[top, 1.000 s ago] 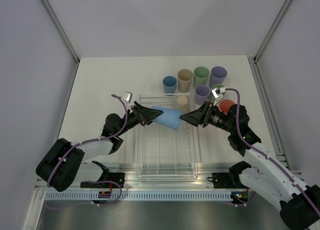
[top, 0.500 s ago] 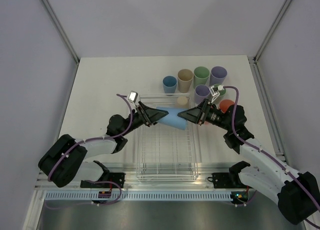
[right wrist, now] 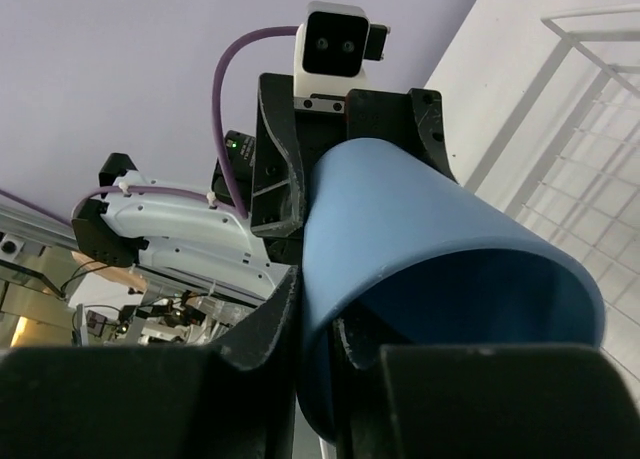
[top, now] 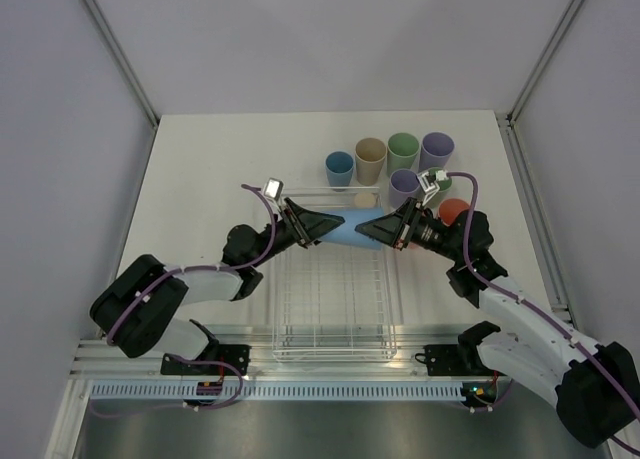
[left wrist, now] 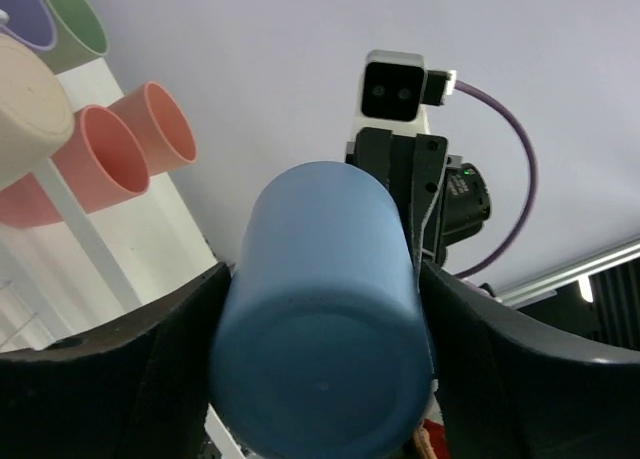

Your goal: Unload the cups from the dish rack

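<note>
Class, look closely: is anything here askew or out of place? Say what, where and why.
The blue cup lies sideways above the dish rack's far end, left gripper around its base, right gripper pinching its rim. The cups on the table beyond stand upright, so it stands out.

Bright, even light; soft shadows.

Both black, my left gripper point(top: 318, 226) and right gripper point(top: 383, 229) bracket a light blue cup point(top: 352, 229) over the clear dish rack point(top: 281, 279) and white table point(top: 215, 169).
</note>
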Controlling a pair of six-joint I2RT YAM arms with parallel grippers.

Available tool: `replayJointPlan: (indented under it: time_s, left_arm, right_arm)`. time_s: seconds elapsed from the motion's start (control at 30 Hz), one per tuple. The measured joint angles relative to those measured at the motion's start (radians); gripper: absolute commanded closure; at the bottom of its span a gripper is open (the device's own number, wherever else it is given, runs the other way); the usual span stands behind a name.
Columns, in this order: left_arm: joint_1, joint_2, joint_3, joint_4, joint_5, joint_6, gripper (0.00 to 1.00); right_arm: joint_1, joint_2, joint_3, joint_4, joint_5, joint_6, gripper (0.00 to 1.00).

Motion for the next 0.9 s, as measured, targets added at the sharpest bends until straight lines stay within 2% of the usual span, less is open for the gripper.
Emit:
replayJointPlan:
  time_s: [0.07,0.17,0.3,0.43,0.47,0.57,0.7,0.83,0.9]
  left_arm:
    - [0.0,-0.016,0.0,-0.034,-0.008,0.019,0.09]
    - [0.003,-0.091,-0.001,-0.139,-0.039,0.065,0.0]
    - [0.021,-0.257,0.0,-0.345,-0.099,0.154,0.0]
    - [0.029,-0.418,0.036,-0.584,-0.182,0.266,0.0]
    - [0.029,-0.451,0.058,-0.66,-0.203,0.297,0.0]
    - [0.029,-0.508,0.122,-0.828,-0.257,0.385,0.0]
    - [0.029,-0.53,0.174,-1.003,-0.299,0.476,0.0]
    - [0.029,-0.506,0.208,-1.125,-0.302,0.539,0.0]
    - [0.026,-0.48,0.235,-1.182,-0.301,0.571,0.0]
  right_arm:
    - [0.001,-0.014,0.001,-0.031,0.005,-0.023,0.83]
    - [0.006,-0.051,0.009,-0.109,0.018,-0.076,0.85]
    - [0.011,-0.083,0.048,-0.209,0.038,-0.146,0.87]
    - [0.01,-0.116,0.127,-0.415,0.128,-0.272,0.99]
    - [0.01,-0.121,0.159,-0.481,0.169,-0.313,0.99]
    - [0.01,-0.124,0.288,-0.702,0.323,-0.432,0.99]
    - [0.006,-0.088,0.482,-0.973,0.663,-0.551,0.99]
    - [-0.021,-0.011,0.598,-1.19,0.996,-0.589,0.99]
    - [-0.045,0.026,0.608,-1.276,1.115,-0.587,0.99]
